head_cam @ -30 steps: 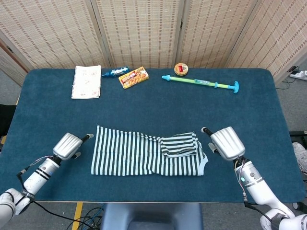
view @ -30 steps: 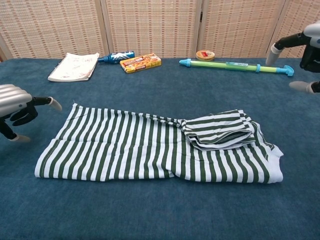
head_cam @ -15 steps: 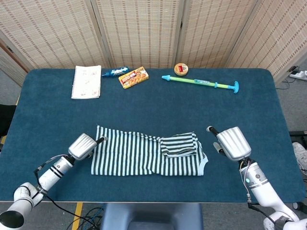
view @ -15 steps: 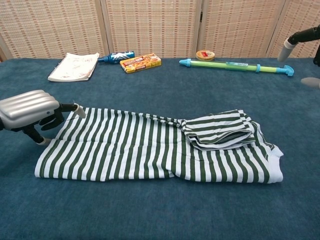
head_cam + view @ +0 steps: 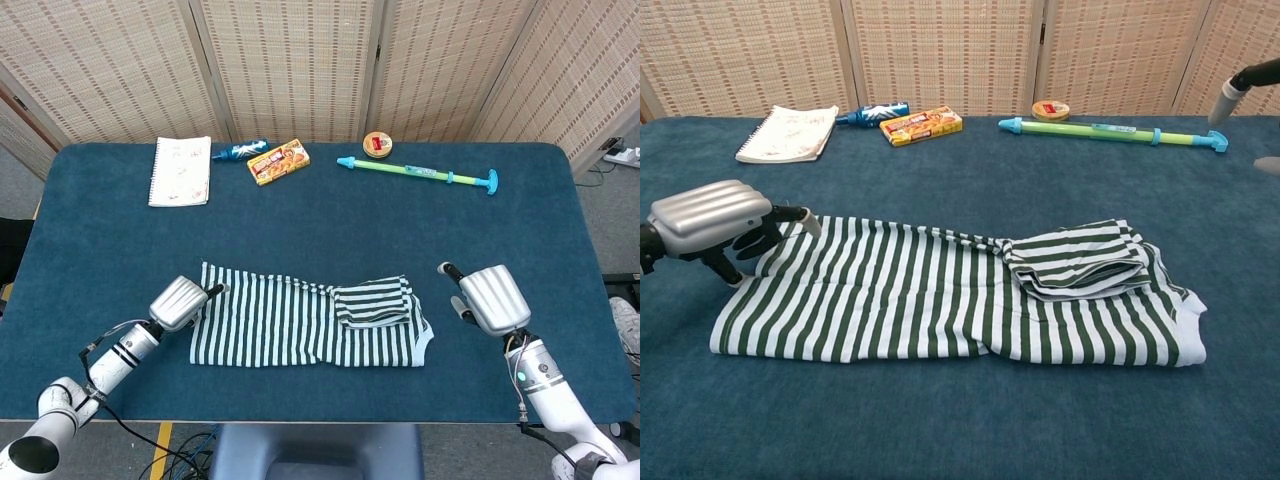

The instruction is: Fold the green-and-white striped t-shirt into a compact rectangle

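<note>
- Lying flat near the front edge of the blue table (image 5: 300,225), the striped t-shirt (image 5: 290,328) runs left to right as a long band; one sleeve section is folded back on top of its right part, forming a small bundle.
- Left hand (image 5: 180,302) sits at the shirt's left end, silver back facing up. In the chest view its dark fingers (image 5: 760,235) curl down over the upper-left corner of the cloth; whether they actually pinch the fabric, cannot tell.
- Right hand (image 5: 492,298) is off the shirt, to the right of its right end, apart from the cloth. It holds nothing, fingers apart.
- Along the far edge: notebook (image 5: 181,171), blue tube (image 5: 240,150), snack box (image 5: 278,161), round tin (image 5: 377,144), green-and-blue water squirter (image 5: 417,174).
</note>
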Robot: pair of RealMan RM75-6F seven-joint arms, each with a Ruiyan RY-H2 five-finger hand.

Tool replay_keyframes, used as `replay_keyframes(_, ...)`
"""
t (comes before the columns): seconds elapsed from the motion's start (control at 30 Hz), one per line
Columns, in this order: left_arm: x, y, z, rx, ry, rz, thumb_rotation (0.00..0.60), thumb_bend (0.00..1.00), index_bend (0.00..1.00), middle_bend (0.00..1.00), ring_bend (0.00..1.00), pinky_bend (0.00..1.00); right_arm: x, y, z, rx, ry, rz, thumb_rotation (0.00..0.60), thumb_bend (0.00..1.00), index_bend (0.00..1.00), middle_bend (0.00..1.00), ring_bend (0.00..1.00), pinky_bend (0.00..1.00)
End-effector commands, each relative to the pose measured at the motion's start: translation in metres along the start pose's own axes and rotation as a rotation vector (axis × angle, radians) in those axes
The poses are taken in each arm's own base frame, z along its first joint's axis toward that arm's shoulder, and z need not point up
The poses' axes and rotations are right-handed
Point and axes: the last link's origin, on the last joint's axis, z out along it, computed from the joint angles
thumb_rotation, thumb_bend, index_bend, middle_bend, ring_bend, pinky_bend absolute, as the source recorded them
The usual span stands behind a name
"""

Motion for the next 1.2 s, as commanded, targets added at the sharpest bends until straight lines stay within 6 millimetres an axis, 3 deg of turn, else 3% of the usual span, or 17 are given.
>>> replay_keyframes(0.03, -0.001, 0.001, 0.001, 0.001, 0.0, -0.005, 0.6, 0.17, 0.31, 0.84, 0.77, 0.88, 0.0, 0.0, 0.0, 0.0, -0.001, 0.002, 0.6, 0.34, 0.31, 0.98, 1.0, 1.0)
replay_keyframes(0.43, -0.002, 0.004, 0.005, 0.022, 0.01, -0.13, 0.6, 0.18, 0.4, 0.85, 0.77, 0.88, -0.003, 0.004, -0.002, -0.019, 0.0, 0.022, 0.6, 0.34, 0.31, 0.98, 1.0, 1.0)
replay_keyframes(0.83, 0.003, 0.008, 0.007, 0.009, 0.044, -0.197, 0.6, 0.37, 0.49, 0.88, 0.79, 0.88, -0.005, 0.007, -0.004, -0.028, -0.007, 0.039, 0.6, 0.34, 0.31, 0.98, 1.0, 1.0)
replay_keyframes(1.2, 0.006, 0.017, 0.012, -0.021, 0.067, -0.2, 0.6, 0.48, 0.62, 0.89, 0.8, 0.88, -0.005, 0.008, -0.007, -0.028, -0.009, 0.061, 0.6, 0.34, 0.31, 0.98, 1.0, 1.0)
